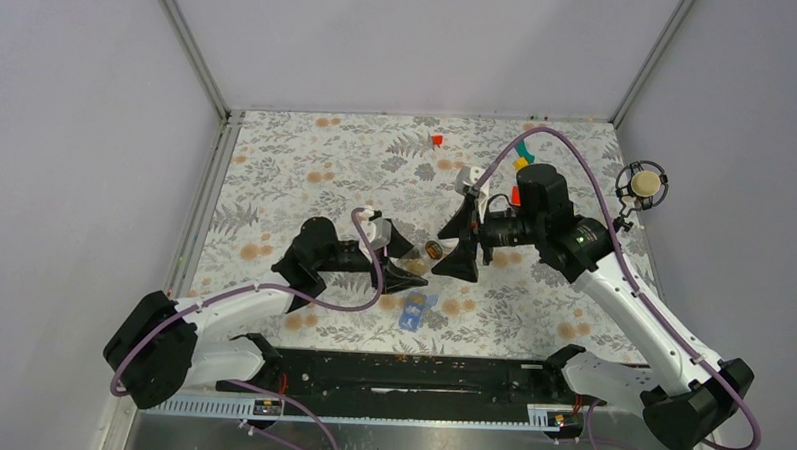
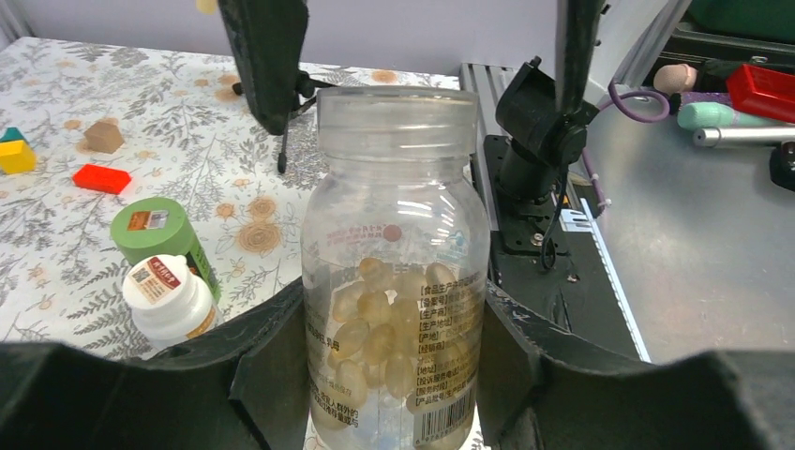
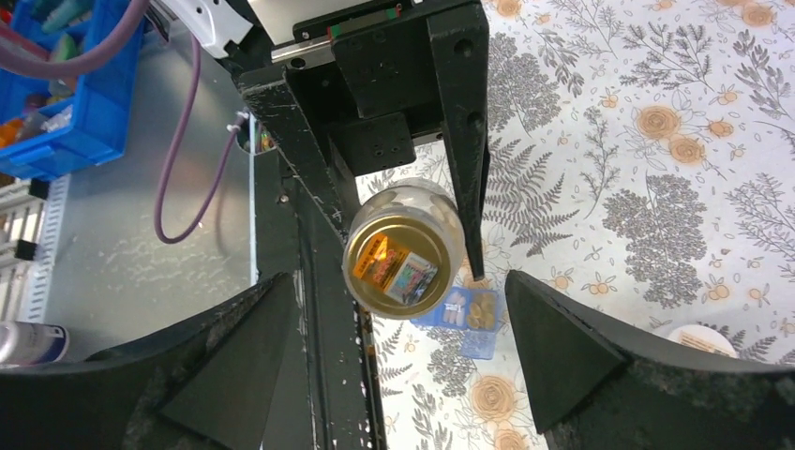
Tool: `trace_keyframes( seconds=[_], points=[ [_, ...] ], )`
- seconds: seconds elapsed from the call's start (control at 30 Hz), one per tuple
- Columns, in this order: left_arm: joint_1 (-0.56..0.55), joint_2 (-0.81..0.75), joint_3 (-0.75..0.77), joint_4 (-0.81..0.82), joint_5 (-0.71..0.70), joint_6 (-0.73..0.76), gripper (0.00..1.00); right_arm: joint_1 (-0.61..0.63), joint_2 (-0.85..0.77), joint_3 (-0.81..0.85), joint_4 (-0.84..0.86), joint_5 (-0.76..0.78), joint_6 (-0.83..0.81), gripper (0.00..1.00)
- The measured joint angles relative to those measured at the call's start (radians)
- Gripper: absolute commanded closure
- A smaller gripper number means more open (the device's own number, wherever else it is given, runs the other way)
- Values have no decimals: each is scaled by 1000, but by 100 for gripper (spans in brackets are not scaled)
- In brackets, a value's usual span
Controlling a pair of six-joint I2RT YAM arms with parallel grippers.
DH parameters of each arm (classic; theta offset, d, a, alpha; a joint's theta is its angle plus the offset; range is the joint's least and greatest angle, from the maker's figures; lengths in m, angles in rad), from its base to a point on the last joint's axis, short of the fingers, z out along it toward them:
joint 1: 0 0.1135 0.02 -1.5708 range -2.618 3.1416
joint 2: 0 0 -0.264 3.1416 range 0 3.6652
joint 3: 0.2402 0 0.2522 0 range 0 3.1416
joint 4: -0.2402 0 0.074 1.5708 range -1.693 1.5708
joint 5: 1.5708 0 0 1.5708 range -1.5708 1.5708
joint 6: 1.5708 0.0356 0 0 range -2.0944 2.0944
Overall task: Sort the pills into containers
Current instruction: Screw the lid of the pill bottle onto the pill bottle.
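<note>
Top external view: the left gripper (image 1: pixel 411 265) is closed partway on a clear pill bottle (image 1: pixel 431 251), held over the middle of the table (image 1: pixel 277 161). The right gripper (image 1: pixel 463 241) faces the bottle's end, jaws spread wide, holding nothing. The blue pill box (image 1: pixel 412 312) lies flat by the table's near edge, about midway along it.

Left wrist view: both fingers (image 2: pixel 272 375) press the bottle's sides, and yellowish capsules (image 2: pixel 375 328) fill its lower part.

Right wrist view: the bottle's gold end (image 3: pixel 401 267) sits between the spread fingers, untouched, with the pill box (image 3: pixel 466 314) beyond it.
</note>
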Motion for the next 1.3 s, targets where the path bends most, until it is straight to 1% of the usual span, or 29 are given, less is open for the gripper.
trace_keyframes(
  seconds=[0.07, 0.2, 0.27, 0.33, 0.4, 0.53, 0.67, 0.8, 0.9, 0.97, 1.03, 1.1, 1.3],
  points=[
    [0, 11, 8, -2, 16, -4, 100, 0, 11, 10, -13, 3, -29, 15],
    [0, 27, 17, -2, 39, -9, 100, 0, 33, 23, -17, 23, -41, 27],
    [0, 27, 17, -3, 45, -13, 100, 0, 43, 25, -8, 29, -31, 30],
    [6, 30, 17, -6, 46, -16, 100, 1, 51, 26, 9, 41, -5, 30],
    [11, 34, 19, -8, 42, -20, 100, 2, 58, 26, 31, 62, 35, 29],
    [21, 35, 21, -10, 24, -19, 100, 10, 71, 27, 74, 132, 126, 24],
    [16, 35, 21, -22, 30, -17, 100, 13, 113, 61, 104, 262, 206, 16],
    [5, 31, 21, -16, 44, -13, 100, 4, 163, 97, 105, 422, 282, 12],
    [5, 31, 21, -16, 43, -13, 100, 2, 170, 115, 90, 494, 323, 8],
    [5, 31, 21, -16, 41, -12, 100, 1, 164, 121, 83, 512, 337, 4],
    [5, 31, 21, -16, 39, -12, 100, 0, 147, 121, 77, 508, 340, 3],
    [5, 31, 21, -17, 36, -12, 100, 0, 121, 121, 68, 463, 323, 3],
    [5, 27, 21, -26, 33, -3, 100, 0, 50, 119, 10, 197, 177, 3]
  ],
)
